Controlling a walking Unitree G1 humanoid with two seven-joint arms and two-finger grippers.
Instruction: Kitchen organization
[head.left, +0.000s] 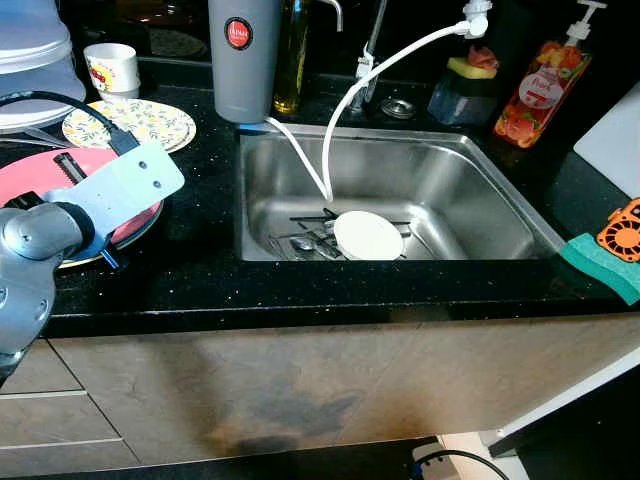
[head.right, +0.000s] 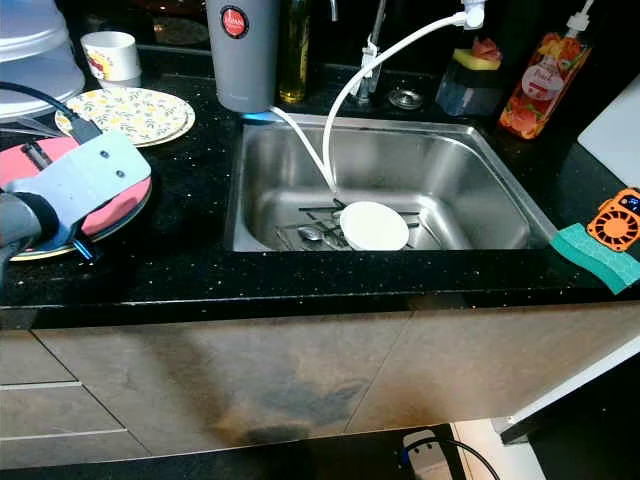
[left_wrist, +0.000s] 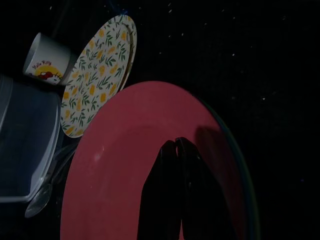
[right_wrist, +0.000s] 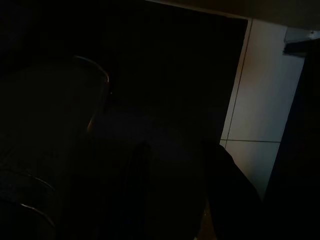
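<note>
The left pincer (left_wrist: 176, 145) hovers over the pink plate (left_wrist: 150, 165), its two black fingers (left_wrist: 167, 200) pressed together and holding nothing, their tips over the plate's middle. In the head views the left arm reaches in from 9 o'clock, its pale wrist plate covering part of that pink plate (head.left: 40, 172), which lies on a second plate with a yellowish rim on the black speckled tabletop (head.left: 200, 270). Just beyond it, toward 11 o'clock, lies a yellow flowered plate (head.left: 140, 122), and past that a small white mug (head.left: 112, 68) with a red cartoon print. At 10 o'clock a clear plastic container (head.left: 35, 70) stands at the frame's edge, and the left wrist view shows a spoon (left_wrist: 42, 197) beside it. The steel sink (head.left: 470, 190) sits at centre; inside it a white round dish (head.left: 367, 235) rests on a wire rack among some cutlery (head.left: 305, 243), and a white hose (head.left: 345, 110) drops into the basin. At 12 o'clock behind the sink stand a grey tumbler (head.left: 243, 60) with a red badge and a dark bottle (head.left: 292, 55); toward 1 o'clock, an orange soap dispenser (head.left: 542, 85). At 3 o'clock a green sponge (head.left: 600, 265) lies by the rim. The right pincer's view is very dark; I cannot tell its state.
</note>
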